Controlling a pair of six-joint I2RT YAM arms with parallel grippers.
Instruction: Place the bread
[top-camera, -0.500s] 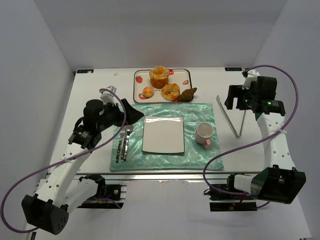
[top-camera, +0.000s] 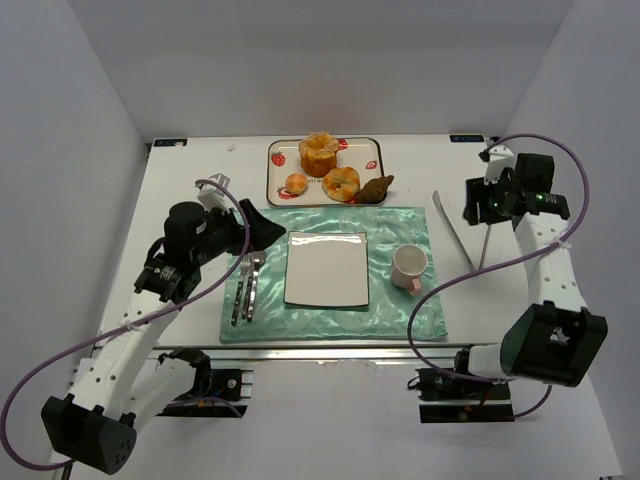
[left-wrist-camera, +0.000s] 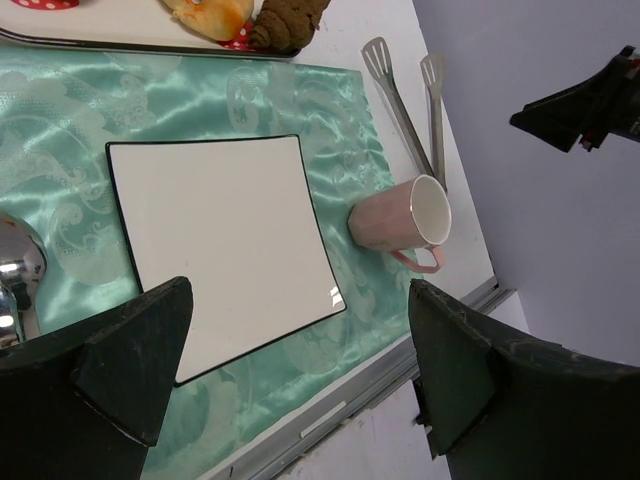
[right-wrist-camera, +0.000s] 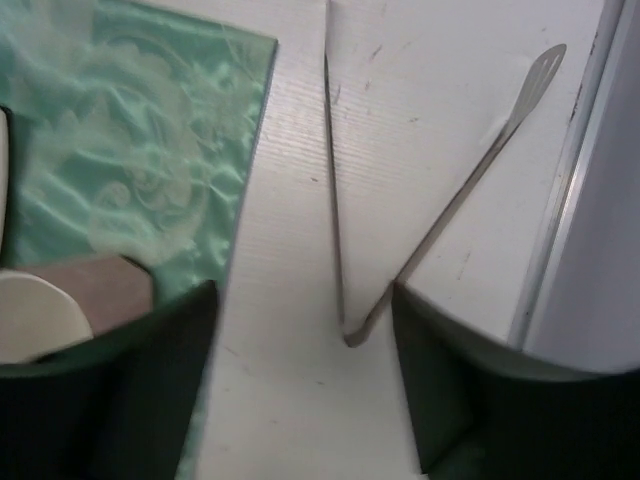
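Observation:
The bread (top-camera: 318, 153), tall and golden with a browned ruffled top, stands on the strawberry-print tray (top-camera: 365, 147) at the back of the table. Neither wrist view shows it. My left gripper (top-camera: 262, 224) hovers open over the left part of the green mat, well short of the tray. The left wrist view has that gripper (left-wrist-camera: 300, 292) empty above the white square plate (left-wrist-camera: 215, 240). My right gripper (top-camera: 476, 208) is open at the far right above the metal tongs (top-camera: 470, 240). In its wrist view the tongs' hinge (right-wrist-camera: 350, 335) lies between the fingers, untouched.
A flatter bun (top-camera: 342, 183), a small bun (top-camera: 296, 184) and a dark pointed pastry (top-camera: 376, 187) share the tray. On the green mat (top-camera: 400, 225) lie the plate (top-camera: 327, 268), an upright pink mug (top-camera: 409, 268), and a fork and spoon (top-camera: 246, 285).
The right arm has lowered and turned its gripper a little over the tongs. The left arm has barely shifted. The bread has not moved.

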